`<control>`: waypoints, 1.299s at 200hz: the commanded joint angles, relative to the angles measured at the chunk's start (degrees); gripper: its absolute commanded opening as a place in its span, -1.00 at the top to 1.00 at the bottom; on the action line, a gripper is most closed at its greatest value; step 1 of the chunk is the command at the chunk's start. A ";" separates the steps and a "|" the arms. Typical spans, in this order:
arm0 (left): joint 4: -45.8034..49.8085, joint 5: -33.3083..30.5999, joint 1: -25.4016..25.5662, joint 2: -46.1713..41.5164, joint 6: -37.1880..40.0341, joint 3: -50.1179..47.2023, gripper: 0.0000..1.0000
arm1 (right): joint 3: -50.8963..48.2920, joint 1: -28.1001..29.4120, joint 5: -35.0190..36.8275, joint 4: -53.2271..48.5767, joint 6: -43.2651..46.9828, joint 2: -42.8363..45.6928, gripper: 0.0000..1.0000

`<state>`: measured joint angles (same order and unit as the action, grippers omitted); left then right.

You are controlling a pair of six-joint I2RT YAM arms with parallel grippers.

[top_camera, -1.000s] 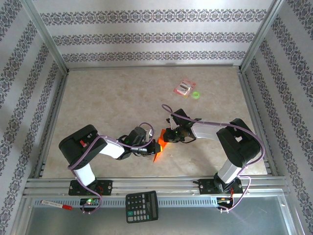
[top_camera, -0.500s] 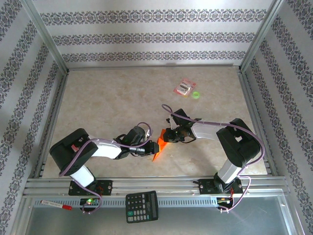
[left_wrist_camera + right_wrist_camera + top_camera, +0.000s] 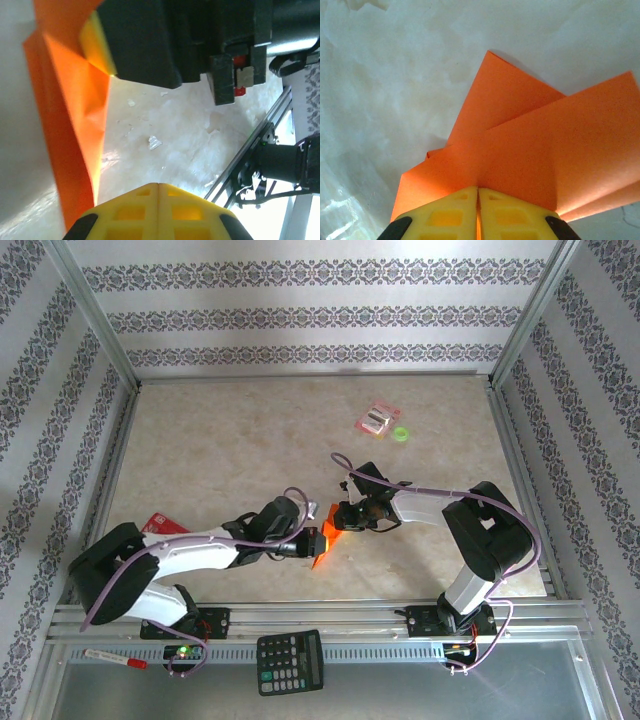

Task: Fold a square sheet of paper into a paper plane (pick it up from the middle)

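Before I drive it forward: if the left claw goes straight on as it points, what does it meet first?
Probably the right claw, across bare table; the folded orange paper lies just beside that line. Depth is unclear.

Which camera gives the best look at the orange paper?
Right wrist: the orange paper spreads wide, its layered folds clear. Left wrist catches a narrow strip along one side; the top view shows it small and distant.

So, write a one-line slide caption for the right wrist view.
Right hand pinches the folded orange paper over a pale marbled table.
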<state>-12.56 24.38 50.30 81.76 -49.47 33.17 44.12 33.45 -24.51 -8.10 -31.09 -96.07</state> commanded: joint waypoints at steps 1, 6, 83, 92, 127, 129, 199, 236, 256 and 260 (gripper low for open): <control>1.92 2.60 0.55 4.24 1.93 2.45 0.95 | -1.41 -0.65 3.96 -2.82 0.87 -3.07 0.80; 1.92 2.73 0.54 4.98 2.03 2.76 0.96 | -1.40 -0.60 3.95 -2.81 0.93 -3.07 0.81; 2.68 2.16 -1.25 8.68 2.11 2.34 0.97 | -1.40 -0.59 4.17 -3.33 1.01 -2.37 0.81; 2.64 2.24 -1.43 8.77 1.98 2.15 0.97 | -1.40 -0.59 4.17 -3.40 1.08 -2.37 0.81; 1.84 2.58 -1.60 9.96 1.53 1.47 0.97 | -1.23 -0.58 4.12 -3.42 1.04 -2.45 0.81; 1.73 2.62 -1.61 10.03 1.50 1.33 0.97 | -1.23 -0.58 4.14 -3.42 1.10 -2.45 0.81; 1.53 2.67 -2.05 10.44 1.04 0.61 0.98 | -1.15 -0.58 4.21 -3.58 1.21 -2.53 0.81; 1.05 2.75 -2.40 9.76 0.77 0.36 0.98 | -1.16 -0.58 4.30 -3.83 1.31 -2.80 0.81; 1.04 2.82 -2.40 10.24 0.87 0.44 0.98 | -1.22 -0.58 4.30 -3.89 1.39 -2.65 0.81; 0.98 2.83 -2.45 10.28 0.89 0.36 0.98 | -1.23 -0.62 4.37 -3.89 1.39 -2.71 0.81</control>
<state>-11.57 26.79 48.62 92.01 -48.40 34.41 44.14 33.45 -24.51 -8.12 -31.09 -96.05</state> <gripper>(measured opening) 0.049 0.096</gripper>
